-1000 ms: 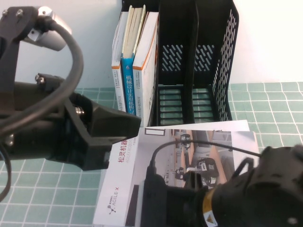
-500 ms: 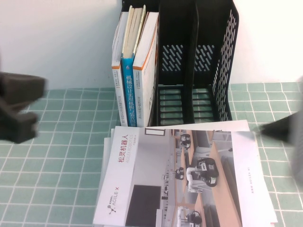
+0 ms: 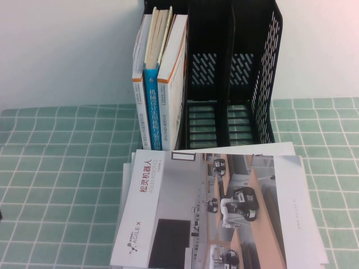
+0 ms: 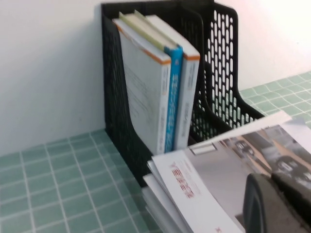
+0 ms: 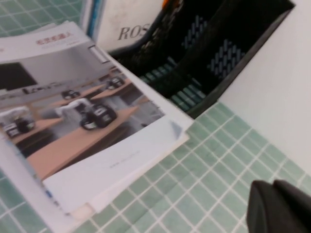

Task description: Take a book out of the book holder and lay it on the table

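From above, a book lies flat on the green desk, touching the front of the black book holder. Three books stand in its left slot.

Left wrist: the left gripper sits to the left of the flat book; I cannot tell its fingers' state.

Right wrist: the right gripper is beside that book; cannot tell either.

The table, covered in a green grid mat, carries the black book holder against the wall and a stack of booklets lying flat just before it.
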Controlling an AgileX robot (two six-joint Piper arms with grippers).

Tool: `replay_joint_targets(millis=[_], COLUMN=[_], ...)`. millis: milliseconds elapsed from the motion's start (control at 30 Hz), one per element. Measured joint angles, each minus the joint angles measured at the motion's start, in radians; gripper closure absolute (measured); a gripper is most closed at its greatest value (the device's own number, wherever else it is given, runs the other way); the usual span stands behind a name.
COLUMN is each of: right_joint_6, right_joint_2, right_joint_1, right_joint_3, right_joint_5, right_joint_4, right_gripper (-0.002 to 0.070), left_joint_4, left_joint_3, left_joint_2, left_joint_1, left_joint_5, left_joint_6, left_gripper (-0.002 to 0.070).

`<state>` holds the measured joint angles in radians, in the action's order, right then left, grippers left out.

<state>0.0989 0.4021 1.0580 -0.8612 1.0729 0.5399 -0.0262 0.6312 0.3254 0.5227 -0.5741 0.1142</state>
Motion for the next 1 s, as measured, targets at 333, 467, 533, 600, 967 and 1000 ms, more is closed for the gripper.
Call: replay_joint_targets(millis=[333,467,533,600,967,1000], right_joint_6=[0.197,0.216,0.219,0.219,0.222,0.222], right_joint_2=[-0.188,-0.192,-0.193,-0.194,-0.194,-0.194], right_joint_1=[0.000,0.000,0.000,0.000,0.000,0.000], right_joint_3=[0.521,0.587,0.601,0.609,0.616,0.617], right_joint_5=[-0.342,-0.411,-0.422,-0.426,-0.436,-0.436], right_joint_4=[-0.076,-0.107,-0.119,-0.125,-0.127,-0.127], right_gripper=[0.0674,0.0675,0.0675,0.0675,0.0675,0.0675], left_joint_4=[0.066,0.068,0.068,0.068,0.070,0.070], left_joint_3=[-0.286,-0.343,-0.373,-0.400,-0.514,-0.518], left_joint_2=[-0.121,-0.121,-0.121,-0.121,-0.144,-0.161], left_joint_1=[0.000,0.000,0.000,0.000,0.000,-0.005], left_joint_5=[0.110,0.115,0.115,0.116,0.126,0.128], left_joint_6=[0.000,0.000,0.000,0.000,0.000,0.000], left_gripper=[0.0678,0.0678,0.0678,0.0678,0.0678,0.0678])
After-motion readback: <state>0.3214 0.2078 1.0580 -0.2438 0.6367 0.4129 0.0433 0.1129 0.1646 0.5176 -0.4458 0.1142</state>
